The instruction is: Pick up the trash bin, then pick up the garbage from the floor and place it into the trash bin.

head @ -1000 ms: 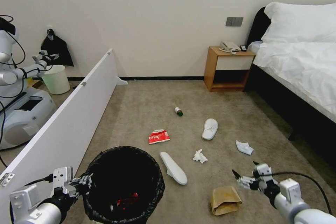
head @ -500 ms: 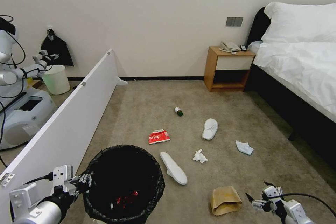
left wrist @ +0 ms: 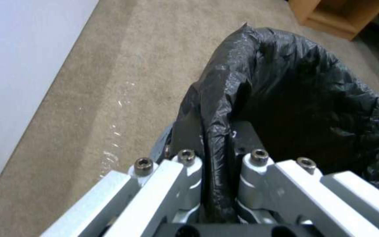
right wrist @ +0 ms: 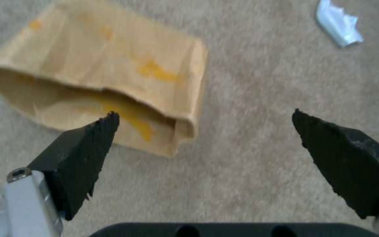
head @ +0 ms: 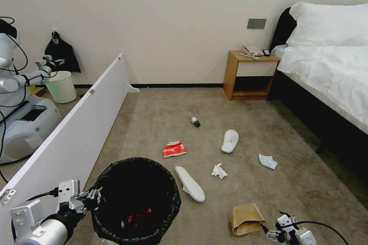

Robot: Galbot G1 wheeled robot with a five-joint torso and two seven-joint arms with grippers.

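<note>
Beige carpet floor (head: 161, 122) of a bedroom: the trash bin (head: 136, 200) sits at lower left, left gripper (head: 92, 198) fingers clamped on its bag-lined rim, and the right gripper (head: 273, 232), fingers apart, hovers just beside the brown paper bag (head: 246, 218). Risk: one finger (right wrist: 86, 141) overlaps the bag's open mouth, so closing may pinch a single flimsy layer and let it slip. The right wrist view shows this overlap; the head view shows slippers, packet, tissue still scattered.

The carpet floor (head: 161, 118) carries two slippers (head: 230, 140), brown paper bag (head: 247, 218), red packet (head: 174, 149), tissues (head: 219, 171), bottle (head: 196, 122).
</note>
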